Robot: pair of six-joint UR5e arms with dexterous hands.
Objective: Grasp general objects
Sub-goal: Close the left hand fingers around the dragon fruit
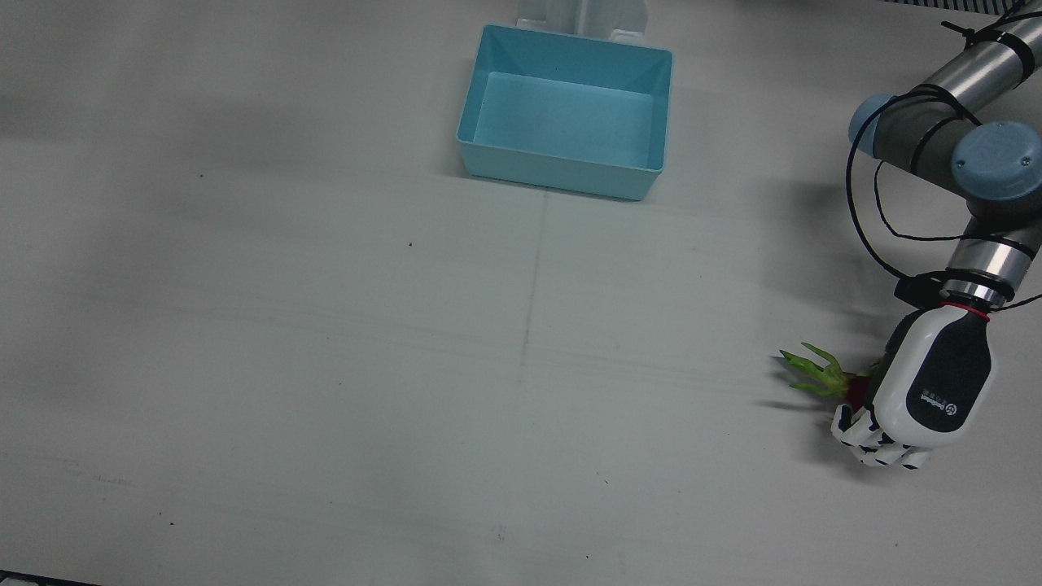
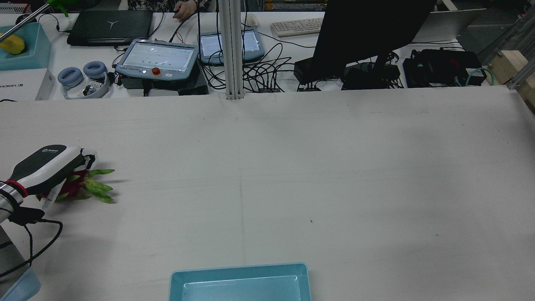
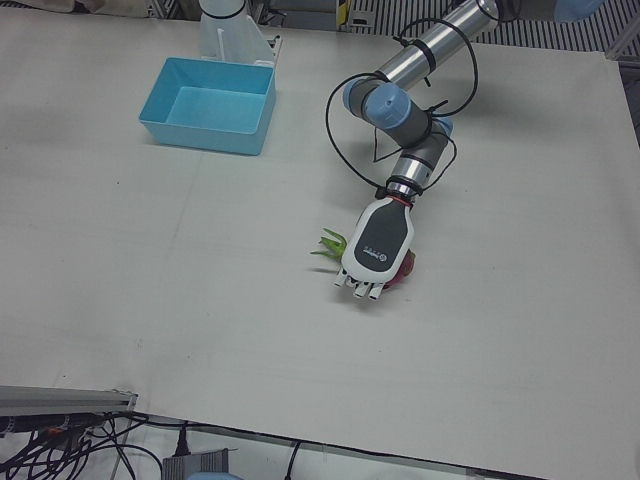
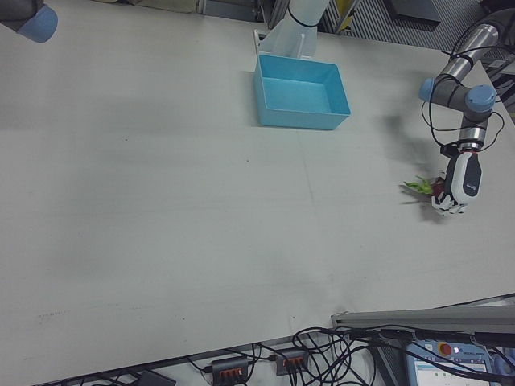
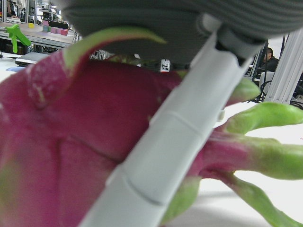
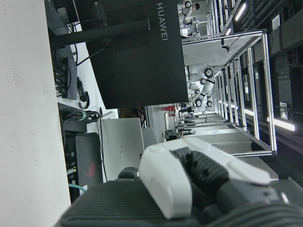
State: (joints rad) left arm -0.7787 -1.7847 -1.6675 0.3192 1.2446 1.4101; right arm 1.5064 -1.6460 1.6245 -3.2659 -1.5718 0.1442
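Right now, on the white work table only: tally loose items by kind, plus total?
Dragon fruit: 1, under the left hand
Blue bin: 1, nothing inside
Total: 2

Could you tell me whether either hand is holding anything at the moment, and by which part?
The left hand is closed over the dragon fruit's red body, leafy tips protruding; the right hand holds nothing.
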